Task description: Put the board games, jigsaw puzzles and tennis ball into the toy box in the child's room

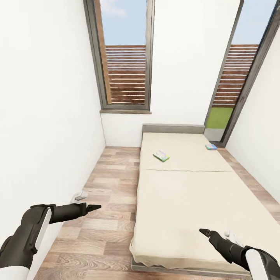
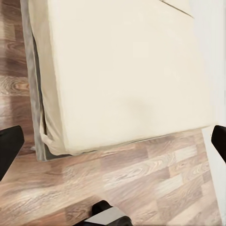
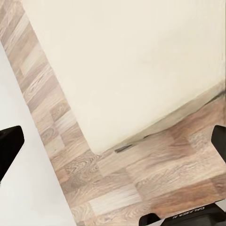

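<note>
Head view: bed (image 1: 186, 194) ahead. Green-white board game (image 1: 161, 156) and smaller blue one (image 1: 211, 146) lie near headboard, well beyond both arms. Left gripper (image 1: 94, 207) and right gripper (image 1: 203, 232) carry nothing; right nearer.
Wrist views: fingers (image 2: 9, 148) (image 3: 9, 146) spread wide, empty, over mattress corner and floor (image 3: 155, 174).

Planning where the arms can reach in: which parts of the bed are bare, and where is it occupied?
The near half of the bed, from the foot up to the mattress seam, is bare. Beyond the seam lie the green game box, left of middle, and the blue one at the right edge; bare mattress lies between them.
</note>
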`<state>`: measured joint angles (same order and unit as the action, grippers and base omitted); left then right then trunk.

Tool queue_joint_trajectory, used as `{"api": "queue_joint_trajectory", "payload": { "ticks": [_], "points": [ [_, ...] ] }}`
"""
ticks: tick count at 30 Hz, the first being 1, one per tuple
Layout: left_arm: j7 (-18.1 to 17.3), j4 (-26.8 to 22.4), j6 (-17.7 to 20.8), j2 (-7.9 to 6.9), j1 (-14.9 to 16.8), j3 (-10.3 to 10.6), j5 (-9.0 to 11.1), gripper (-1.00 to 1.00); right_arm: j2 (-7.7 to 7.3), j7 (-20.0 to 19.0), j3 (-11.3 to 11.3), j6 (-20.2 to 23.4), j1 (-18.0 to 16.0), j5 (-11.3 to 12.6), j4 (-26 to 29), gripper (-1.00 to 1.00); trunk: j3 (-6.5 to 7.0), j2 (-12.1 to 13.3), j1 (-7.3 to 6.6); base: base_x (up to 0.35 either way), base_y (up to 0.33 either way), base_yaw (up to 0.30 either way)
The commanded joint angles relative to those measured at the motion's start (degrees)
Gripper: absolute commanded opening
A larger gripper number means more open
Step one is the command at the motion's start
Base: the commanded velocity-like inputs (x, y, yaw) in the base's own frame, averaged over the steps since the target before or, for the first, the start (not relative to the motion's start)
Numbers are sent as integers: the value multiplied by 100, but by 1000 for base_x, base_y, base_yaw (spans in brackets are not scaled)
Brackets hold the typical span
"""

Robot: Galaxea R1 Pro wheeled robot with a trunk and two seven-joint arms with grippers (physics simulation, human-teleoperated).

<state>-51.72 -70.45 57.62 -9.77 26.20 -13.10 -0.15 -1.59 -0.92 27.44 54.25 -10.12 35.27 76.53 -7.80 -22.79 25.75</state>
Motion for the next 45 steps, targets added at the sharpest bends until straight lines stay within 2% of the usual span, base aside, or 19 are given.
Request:
{"api": "queue_joint_trajectory", "payload": {
  "ticks": [1, 13, 24, 40, 45],
  "points": [
    [-23, -4, 44, 0, 5, -8, -2, 100, 1, -10, 7, 18, -7, -4, 3, 100, -12, -12, 4, 2, 1, -275],
    [-23, -4, 45, -3, 5, -8, -2, 100, -3, -10, 7, -24, -7, -3, 3, 100, 42, -12, 4, 1, 23, -247],
    [-23, -4, 47, 0, 3, -8, -2, 100, -4, -5, 15, -28, -7, -3, 3, 100, 113, -12, 4, 13, 211, -230],
    [-23, -4, 39, 1, -1, 0, -2, 100, 5, 0, -24, -107, -7, -89, 5, 100, 219, -12, 4, 101, 72, -228],
    [-23, -4, 39, 1, -1, 1, 0, 100, 0, -1, -17, -144, -7, -79, 3, 100, 231, -12, 4, 89, 54, -82]
  ]
}}
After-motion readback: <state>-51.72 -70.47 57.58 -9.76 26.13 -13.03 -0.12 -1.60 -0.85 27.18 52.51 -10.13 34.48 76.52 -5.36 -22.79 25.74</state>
